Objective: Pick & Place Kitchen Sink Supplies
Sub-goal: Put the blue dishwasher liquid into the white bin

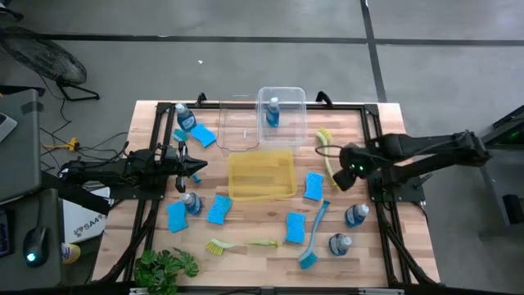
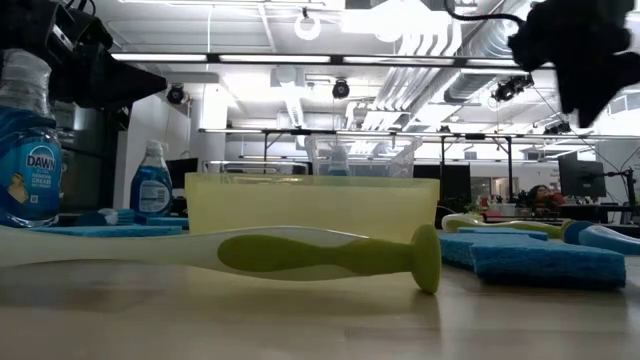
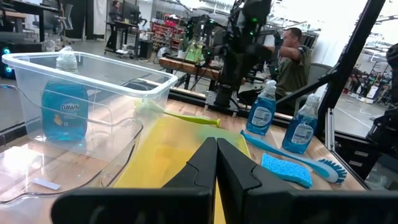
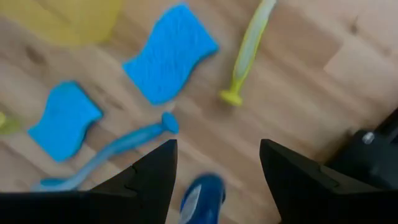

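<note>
My right gripper [image 1: 344, 177] [image 4: 217, 163] is open and empty. It hovers above the table's right part, over a blue-liquid bottle [image 1: 356, 215] [image 4: 202, 198]. Around it lie a blue sponge [image 1: 313, 186] [image 4: 171, 53], a blue brush [image 1: 313, 238] [image 4: 112, 152] and a yellow-green brush [image 1: 327, 152] [image 4: 249, 50]. My left gripper [image 1: 195, 166] [image 3: 216, 163] is shut and empty. It is left of the yellow bin [image 1: 262, 174], pointing toward it. One bottle [image 1: 272, 112] [image 3: 65, 106] stands inside a clear bin [image 1: 282, 92]. Other bottles, sponges and a second yellow-green brush [image 1: 241, 244] [image 2: 320, 255] lie on the table.
A clear lid lies beside the clear bin. A leafy plant [image 1: 164, 266] sits at the near left corner. Bottles [image 1: 185, 117] [image 1: 191, 201] and sponges [image 1: 205, 135] [image 1: 176, 216] flank my left gripper. A person [image 3: 289, 53] sits beyond the table's right side.
</note>
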`<move>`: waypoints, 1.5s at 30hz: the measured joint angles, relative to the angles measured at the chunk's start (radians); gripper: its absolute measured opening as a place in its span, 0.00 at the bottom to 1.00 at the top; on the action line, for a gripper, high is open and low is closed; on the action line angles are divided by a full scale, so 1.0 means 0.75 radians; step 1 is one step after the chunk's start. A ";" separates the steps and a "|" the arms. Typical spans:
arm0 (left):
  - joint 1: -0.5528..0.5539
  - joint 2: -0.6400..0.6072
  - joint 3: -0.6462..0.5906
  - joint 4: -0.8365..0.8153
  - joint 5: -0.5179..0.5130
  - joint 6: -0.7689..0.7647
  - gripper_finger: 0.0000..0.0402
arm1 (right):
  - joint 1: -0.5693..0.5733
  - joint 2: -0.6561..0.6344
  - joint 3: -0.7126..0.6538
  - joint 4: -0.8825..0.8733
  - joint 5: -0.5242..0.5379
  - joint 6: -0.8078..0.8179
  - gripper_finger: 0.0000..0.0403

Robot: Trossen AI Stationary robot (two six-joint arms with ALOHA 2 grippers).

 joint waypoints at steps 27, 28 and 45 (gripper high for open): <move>0.000 0.000 0.000 0.000 0.000 0.000 0.00 | 0.389 -0.021 -0.015 -0.098 -0.295 0.975 0.55; 0.000 0.000 0.000 0.001 0.000 0.000 0.00 | 0.396 -0.021 -0.015 -0.083 -0.316 1.005 0.55; 0.000 0.000 0.000 0.000 0.000 0.000 0.00 | 0.440 0.053 -0.015 -0.003 -0.425 1.215 0.55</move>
